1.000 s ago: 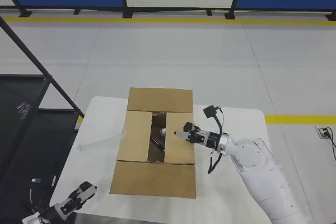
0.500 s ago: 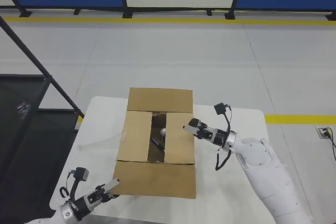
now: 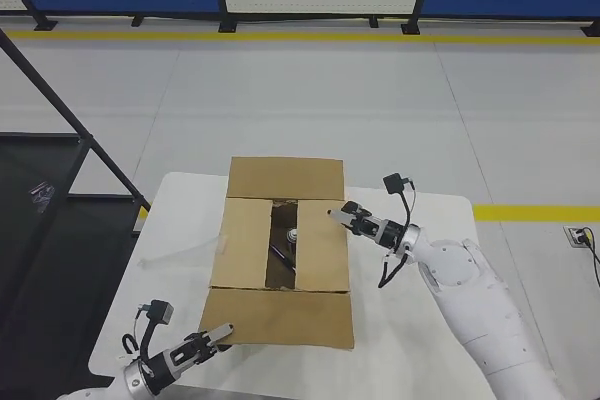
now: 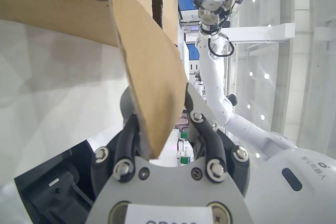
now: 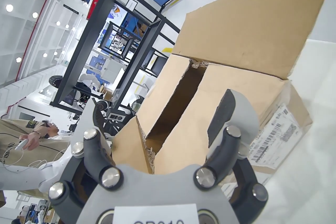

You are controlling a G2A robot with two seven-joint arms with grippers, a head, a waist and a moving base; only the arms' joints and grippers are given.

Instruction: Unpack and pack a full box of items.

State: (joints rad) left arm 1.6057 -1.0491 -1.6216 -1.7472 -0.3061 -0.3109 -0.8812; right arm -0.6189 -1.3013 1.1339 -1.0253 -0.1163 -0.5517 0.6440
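White table (image 3: 180, 300) bearing an open-flapped cardboard box (image 3: 242, 250) at its middle, clear strip (image 3: 180, 255) beside it.

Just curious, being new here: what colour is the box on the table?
Plain brown cardboard; the box shows best in the top view.

The left pincer (image 4: 160, 101) has a pale grey metal base plate (image 4: 168, 191) studded with silver screws (image 4: 120, 166), black curved links (image 4: 210, 135) and a white label (image 4: 168, 214). The right pincer (image 5: 160, 101) is built alike, with light grey fingers (image 5: 241, 109) lined with dark pads. The right arm (image 3: 470, 290) wears smooth white shells. A black cable (image 3: 385, 275) loops by its wrist, beside a black camera block (image 3: 393, 183).
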